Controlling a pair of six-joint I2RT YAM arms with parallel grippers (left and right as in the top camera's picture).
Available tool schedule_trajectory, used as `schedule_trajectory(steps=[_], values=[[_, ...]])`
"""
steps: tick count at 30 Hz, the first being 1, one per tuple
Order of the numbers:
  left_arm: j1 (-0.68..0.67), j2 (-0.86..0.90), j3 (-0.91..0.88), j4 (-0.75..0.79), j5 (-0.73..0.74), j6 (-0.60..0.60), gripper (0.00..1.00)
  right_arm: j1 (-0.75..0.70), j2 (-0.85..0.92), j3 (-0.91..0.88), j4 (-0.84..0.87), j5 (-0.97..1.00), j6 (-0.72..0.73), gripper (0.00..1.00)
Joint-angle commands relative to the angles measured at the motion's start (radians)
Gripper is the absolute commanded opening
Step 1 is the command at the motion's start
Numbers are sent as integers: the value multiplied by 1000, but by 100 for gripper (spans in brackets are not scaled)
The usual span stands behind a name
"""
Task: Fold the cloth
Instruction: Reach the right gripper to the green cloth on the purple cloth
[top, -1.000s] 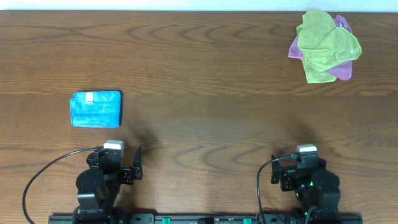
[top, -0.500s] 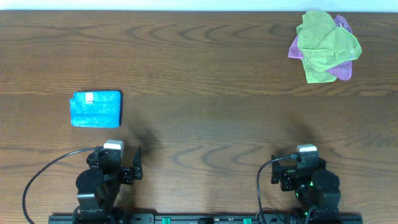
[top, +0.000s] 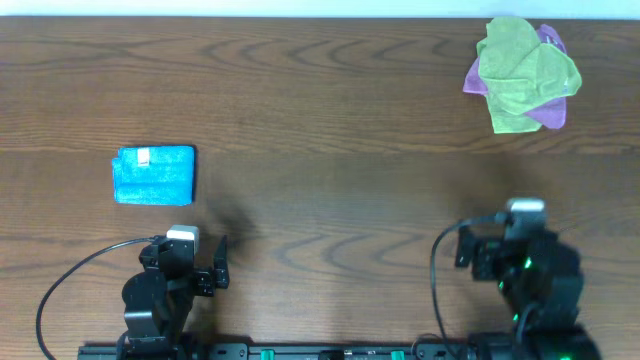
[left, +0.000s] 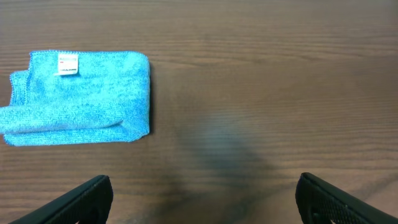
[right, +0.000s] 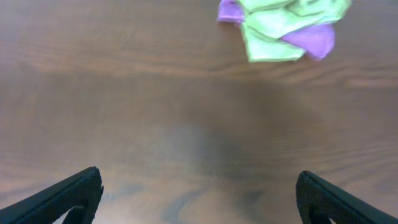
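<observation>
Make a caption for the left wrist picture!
A folded blue fuzzy cloth lies on the brown wooden table, ahead of the open left gripper.

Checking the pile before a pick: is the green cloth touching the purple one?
Touching. The overhead view shows the green cloth draped directly over the purple cloth, with purple edges poking out from under it on both sides.

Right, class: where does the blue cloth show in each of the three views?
Overhead: blue cloth at mid-left of the table.
Left wrist: upper left.
Right wrist: not in it.
Shared landmark: its white tag, also seen in the left wrist view.
</observation>
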Motion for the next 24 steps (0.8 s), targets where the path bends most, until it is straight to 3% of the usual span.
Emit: schedule_trajectory(steps=[1,13,24], values=[[-4,-8,-13,1,-2,-12,95,-32,146,136,1,91,46,99],[-4,-8,-13,1,-2,-12,95,-261,790,637,0,61,54,99],[-4,-8,-13,1,-2,-12,95,-395,1138,811,90,-74,49,99]])
